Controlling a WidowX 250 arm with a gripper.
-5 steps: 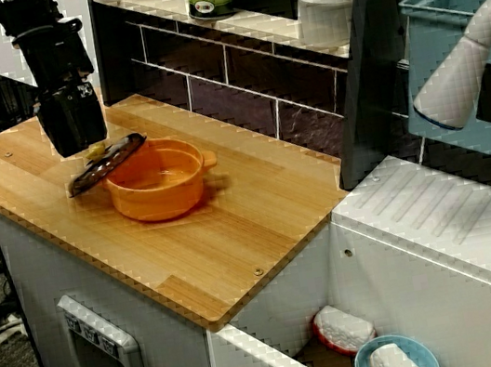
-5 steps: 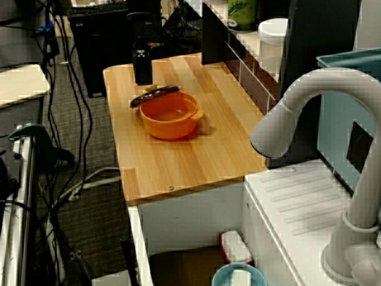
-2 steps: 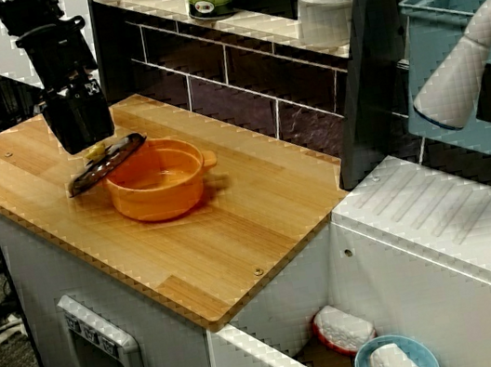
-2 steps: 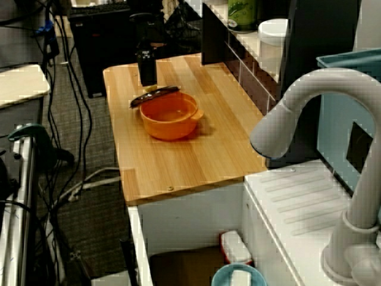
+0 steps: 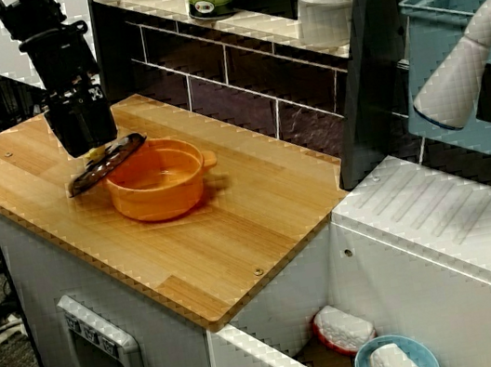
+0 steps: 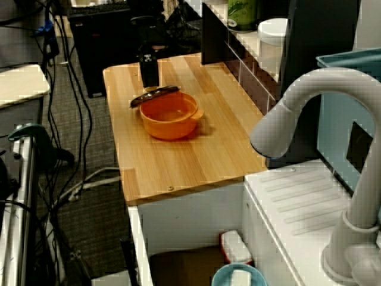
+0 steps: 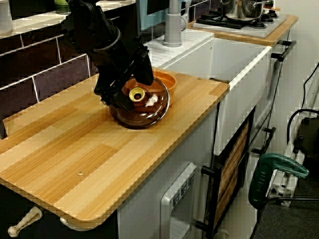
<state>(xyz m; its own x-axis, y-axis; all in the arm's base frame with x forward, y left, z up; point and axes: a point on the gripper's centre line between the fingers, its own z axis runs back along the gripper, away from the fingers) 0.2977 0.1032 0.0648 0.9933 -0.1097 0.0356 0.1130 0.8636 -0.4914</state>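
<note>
wooden counter point(image 5: 234, 228): beneath the gripper, bearing everything listed.
gripper point(image 5: 90, 145): has edged toward the pot over the last second and now sits right over the lid's knob, so contact looks close or made; jaws wide open.
orange pot point(image 5: 163, 186): just beside the gripper, open, seemingly empty.
glass lid point(image 7: 147, 113): under the fingertips, brown-tinted, tilted against the pot's rim.
knob point(image 7: 137, 94): yellow, round, at the fingertips.
</note>
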